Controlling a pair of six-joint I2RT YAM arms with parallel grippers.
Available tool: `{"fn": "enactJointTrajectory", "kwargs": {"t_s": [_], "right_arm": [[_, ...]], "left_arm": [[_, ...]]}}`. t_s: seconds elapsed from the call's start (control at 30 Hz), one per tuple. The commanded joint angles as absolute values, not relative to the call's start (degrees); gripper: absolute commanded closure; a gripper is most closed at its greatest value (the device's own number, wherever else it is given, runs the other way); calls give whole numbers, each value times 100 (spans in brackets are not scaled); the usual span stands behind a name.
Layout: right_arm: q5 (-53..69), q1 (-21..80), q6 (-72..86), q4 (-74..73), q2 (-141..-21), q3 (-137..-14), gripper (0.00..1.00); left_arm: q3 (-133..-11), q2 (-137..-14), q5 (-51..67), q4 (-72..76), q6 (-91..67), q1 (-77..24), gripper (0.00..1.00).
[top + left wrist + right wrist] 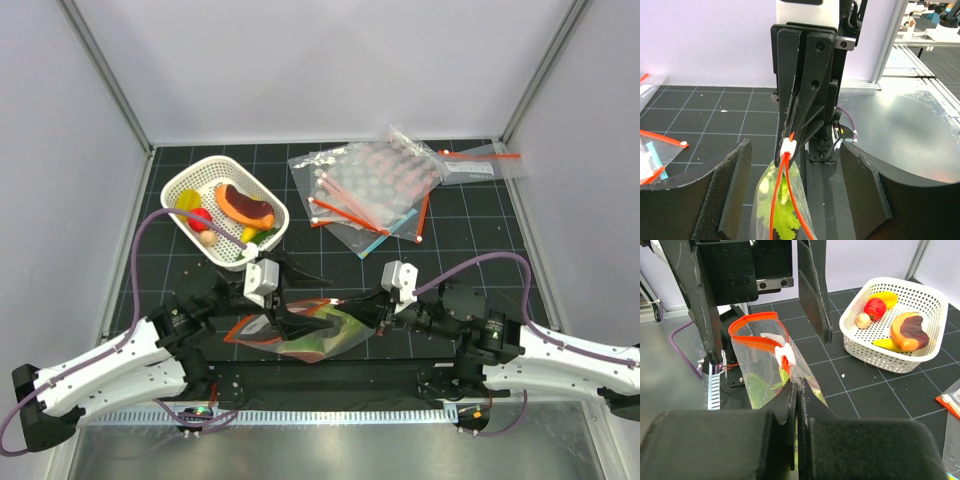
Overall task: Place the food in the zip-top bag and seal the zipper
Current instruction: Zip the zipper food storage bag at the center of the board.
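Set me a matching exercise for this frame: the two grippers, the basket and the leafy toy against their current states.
Things:
1. left gripper
2. right gripper
3. leafy green toy
4. white basket

States:
A. holds a red fruit
B. shut on the zipper
C. open
D. inside the zip-top bag

Pairs: 1-C, 2-B, 3-D, 4-A.

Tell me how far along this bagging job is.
Done: green leafy stalk sits inside the zip-top bag. In hand: right gripper pinches the bag by the slider; left gripper is open, fingers either side. Left: zipper gapes unsealed; toy foods lie in the basket.
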State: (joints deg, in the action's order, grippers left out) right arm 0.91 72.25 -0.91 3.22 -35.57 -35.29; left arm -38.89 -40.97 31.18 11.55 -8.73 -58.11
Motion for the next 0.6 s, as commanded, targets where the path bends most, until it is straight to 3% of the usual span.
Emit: {"fn": "enactJointTrajectory", "kwargs": {"t_s": [0.0,0.27,0.43,0.47,0.57], "right_arm": [[184,7225,-9,440,-3595,-3788,99],[149,7225,-9,448,-3612,-3797,99],[123,7225,-9,466,-3604,-3788,99],[114,7225,0,466,-3595,-3788,99],[62,7225,-9,483,-3542,-3762,99]], "left_arm": [[-4122,-4210,3155,1424,-765,-5836,25],[-4263,-4517,3190,1397,-703,-5845,40],[-4289,-4605,3147,1389,-677,-5845,73],[-4289,-4605,3129,1380,-668,-5845,84],[-4254,-4553,2971,1362,-677,-5845,100]]}}
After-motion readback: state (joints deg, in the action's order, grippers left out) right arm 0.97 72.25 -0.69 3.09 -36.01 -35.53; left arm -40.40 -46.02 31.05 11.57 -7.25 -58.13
